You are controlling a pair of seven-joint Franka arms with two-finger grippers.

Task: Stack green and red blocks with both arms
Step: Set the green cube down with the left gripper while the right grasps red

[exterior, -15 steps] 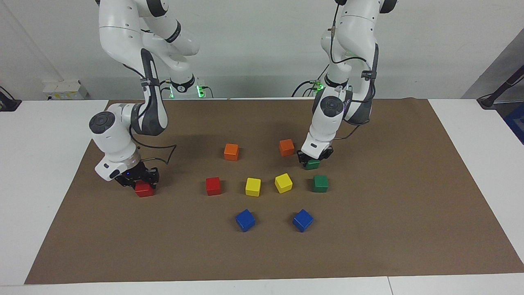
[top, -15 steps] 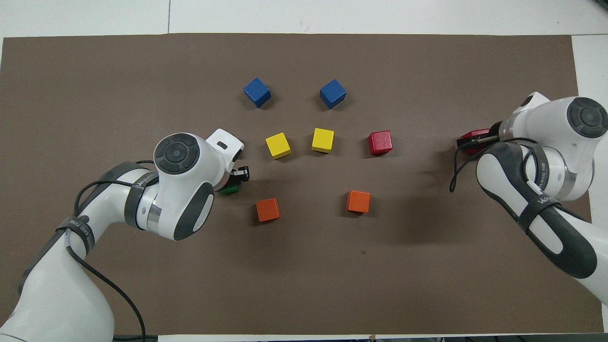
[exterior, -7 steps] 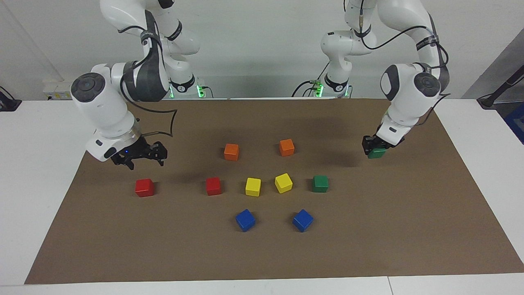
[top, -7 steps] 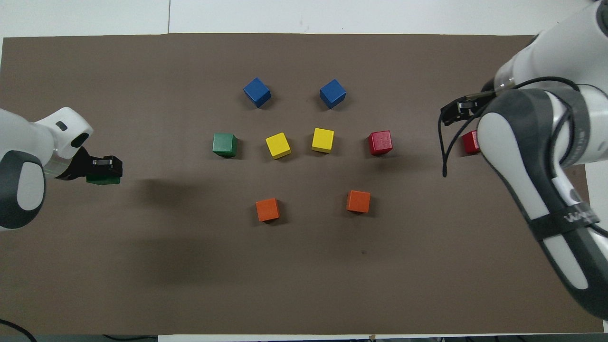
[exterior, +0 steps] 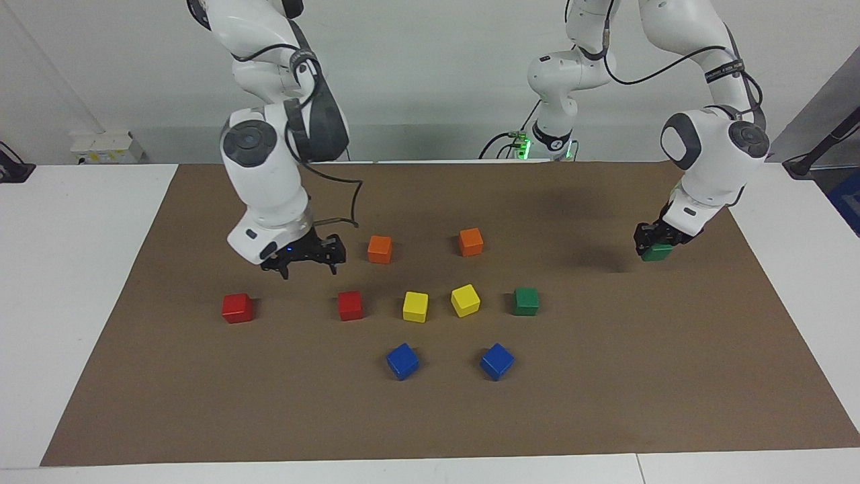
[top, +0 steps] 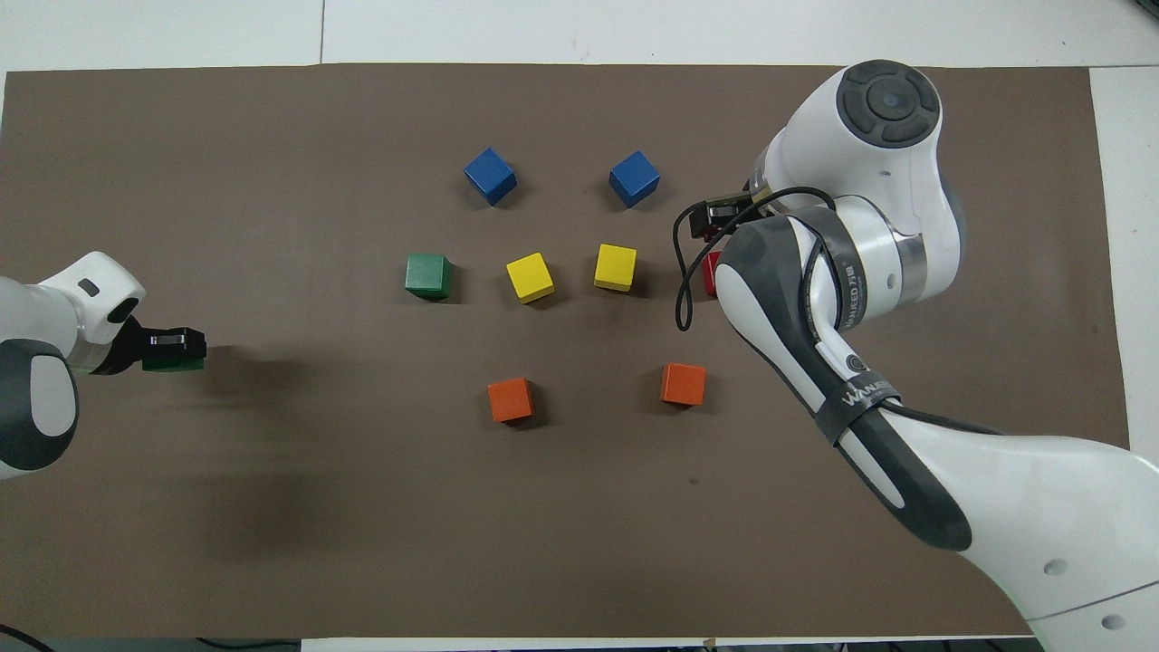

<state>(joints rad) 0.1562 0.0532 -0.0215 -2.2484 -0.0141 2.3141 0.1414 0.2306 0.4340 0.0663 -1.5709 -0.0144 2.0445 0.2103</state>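
Broadly, the worktop (exterior: 101, 202) carries a brown mat (exterior: 605, 403) with small cubes on it. The right arm (exterior: 269, 168) hangs its end effector (exterior: 304, 259) above the mat, fingers spread and empty, close to the red cube (exterior: 379, 249) next to the yellow cubes. The left arm (exterior: 705, 161) has its end effector (exterior: 655, 243) pinching a green cube (exterior: 657, 253) low over the mat toward its own end of the worktop. A second green cube (exterior: 525, 301) sits in a row with two yellow cubes (exterior: 415, 306) and a red cube (exterior: 350, 305). Another red cube (exterior: 237, 308) lies apart, toward the right arm's end. Two blue cubes (exterior: 402, 361) lie farthest from the robots.
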